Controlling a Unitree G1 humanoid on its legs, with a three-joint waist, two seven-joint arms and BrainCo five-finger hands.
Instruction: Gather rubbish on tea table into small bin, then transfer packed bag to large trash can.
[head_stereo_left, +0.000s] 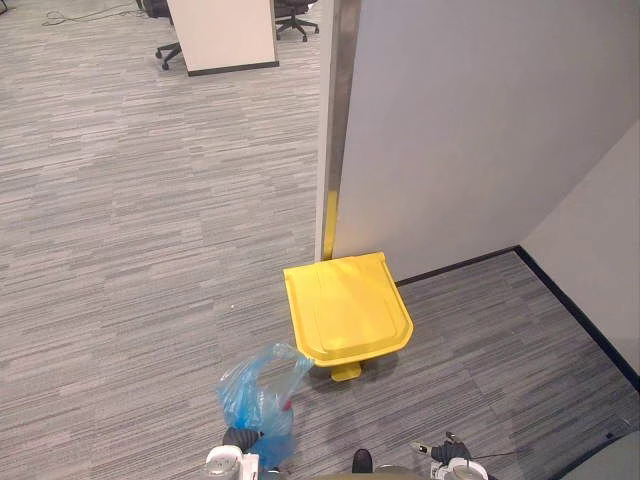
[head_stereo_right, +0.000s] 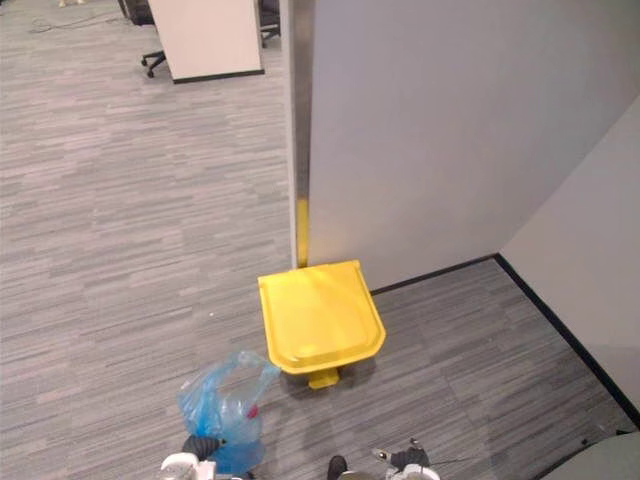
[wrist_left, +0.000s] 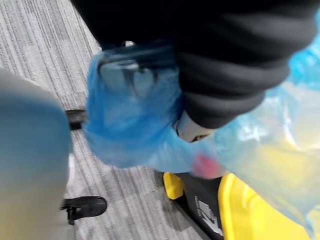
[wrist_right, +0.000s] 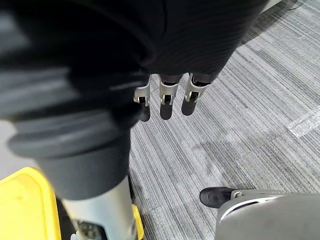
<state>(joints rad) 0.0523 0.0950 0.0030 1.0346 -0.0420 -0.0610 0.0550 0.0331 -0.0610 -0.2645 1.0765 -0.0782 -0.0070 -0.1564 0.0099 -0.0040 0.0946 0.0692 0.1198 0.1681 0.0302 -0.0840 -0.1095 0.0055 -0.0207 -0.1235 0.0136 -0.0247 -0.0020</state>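
While the left hand (head_stereo_left: 242, 438) carries the blue bag (head_stereo_left: 262, 392) | yellow bin (head_stereo_left: 347, 307) sits at 1 o'clock | fingers hidden, can't tell grip

Grey striped carpet (head_stereo_left: 130, 250) covers the floor. A pale partition wall (head_stereo_left: 480, 130) with a metal edge strip (head_stereo_left: 335, 110) stands along it, black skirting (head_stereo_left: 455, 267) at its foot. Far off, a white panel (head_stereo_left: 222, 32) stands between two black office chairs (head_stereo_left: 165, 50).

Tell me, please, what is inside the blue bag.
Through the translucent blue bag a small red item shows. The crumpled plastic hides whatever else it holds.
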